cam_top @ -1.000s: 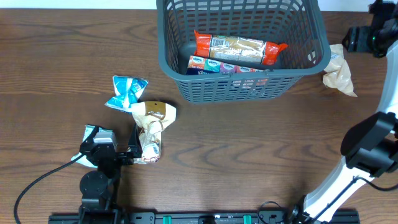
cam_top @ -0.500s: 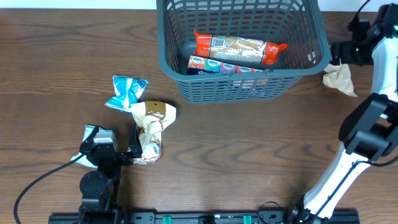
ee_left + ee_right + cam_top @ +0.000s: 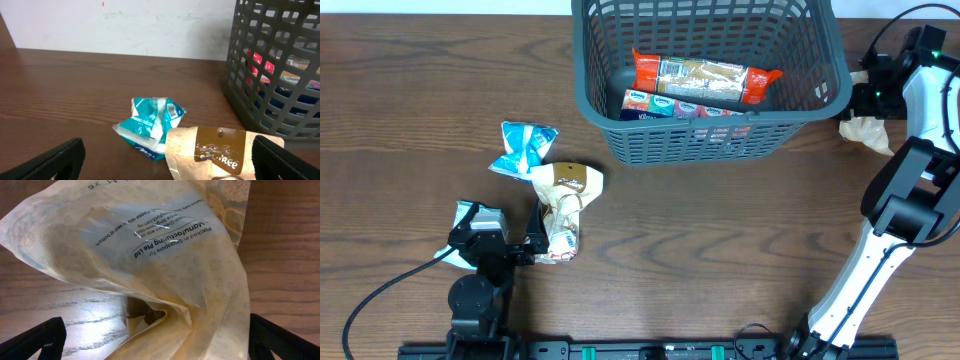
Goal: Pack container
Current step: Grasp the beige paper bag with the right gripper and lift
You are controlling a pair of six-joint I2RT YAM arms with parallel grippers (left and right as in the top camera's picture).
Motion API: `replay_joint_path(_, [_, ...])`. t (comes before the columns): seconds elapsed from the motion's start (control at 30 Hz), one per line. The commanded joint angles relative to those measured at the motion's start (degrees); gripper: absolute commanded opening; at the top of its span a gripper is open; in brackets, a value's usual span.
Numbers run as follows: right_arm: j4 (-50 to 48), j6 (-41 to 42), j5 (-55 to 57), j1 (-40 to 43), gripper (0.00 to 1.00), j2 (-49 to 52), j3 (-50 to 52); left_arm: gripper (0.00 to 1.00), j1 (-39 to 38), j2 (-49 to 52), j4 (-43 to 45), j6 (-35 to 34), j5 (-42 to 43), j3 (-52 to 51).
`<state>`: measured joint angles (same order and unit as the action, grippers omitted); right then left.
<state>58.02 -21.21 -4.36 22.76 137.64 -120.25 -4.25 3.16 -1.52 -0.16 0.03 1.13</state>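
We see open brown wooden table (image 3: 720,230) in front of the dark grey lattice plastic basket (image 3: 710,145). Its right wall crowds the crumpled pale yellow plastic packet (image 3: 867,128) just beside it.

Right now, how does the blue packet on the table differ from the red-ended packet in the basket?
The blue packet lies crumpled on the table, left of the container; the red-ended packet lies flat inside it. The blue packet is short; the red-ended packet is long. Both are plastic packets.

surface: dark wood table (image 3: 720,230) | far centre: grey container (image 3: 700,142) | left: blue packet (image 3: 525,148) touching tan packet (image 3: 567,184) | right: cream bag (image 3: 868,128) just beside container
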Motion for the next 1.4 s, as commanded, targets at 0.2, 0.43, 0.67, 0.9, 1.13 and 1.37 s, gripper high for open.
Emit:
replay_joint_path(0.2, [-0.35, -0.72, -0.63, 0.20, 0.91, 1.60, 0.35, 0.99, -0.17, -0.42, -2.54, 0.26, -0.46, -0.90])
replay_joint_path(0.43, [-0.37, -0.72, -0.35, 0.20, 0.93, 1.95, 1.22, 0.99, -0.17, -0.42, -2.54, 0.26, -0.46, -0.90])
replay_joint_path(0.67, [0.39, -0.20, 0.02, 0.20, 0.93, 3.76, 1.46, 0.99, -0.17, -0.42, -2.51, 0.26, -0.46, -0.90])
replay_joint_path(0.9, [1.57, -0.07, 0.04, 0.20, 0.93, 5.18, 1.57, 0.99, -0.17, -0.42, -2.54, 0.26, -0.46, -0.90])
replay_joint_path(1.13, [1.62, -0.09, 0.02, 0.20, 0.72, 5.18, 1.57, 0.99, -0.17, -0.42, -2.51, 0.26, -0.46, -0.90])
replay_joint_path(1.37, [1.86, 0.00, -1.31, 0.17, 0.27, 5.16, 1.53, 0.99, -0.17, -0.42, -2.51, 0.26, -0.46, -0.90])
